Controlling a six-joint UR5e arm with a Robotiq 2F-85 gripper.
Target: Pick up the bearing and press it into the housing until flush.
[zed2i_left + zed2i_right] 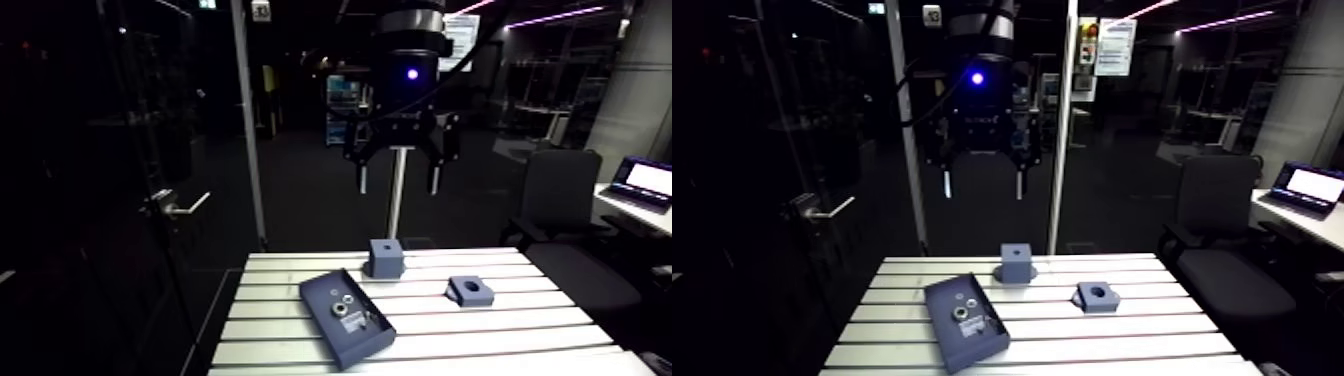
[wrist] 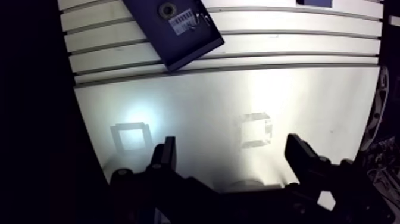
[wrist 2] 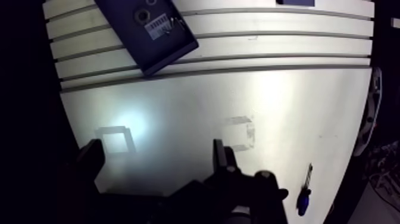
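End effector (image 1: 398, 186): high above slotted aluminium surface (image 1: 520, 330), two fingers spread wide, nothing between | small metal ring bearing (image 1: 342, 309): lying in dark blue rectangular tray (image 1: 364, 342) | flat grey-blue housing block with round bore (image 1: 470, 290): right of tray, well apart | grey-blue cube (image 1: 384, 257): beyond tray, near far edge

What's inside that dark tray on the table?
The tray holds a shiny ring, the bearing, beside a white label. Whatever lies under the label and the tray is covered.
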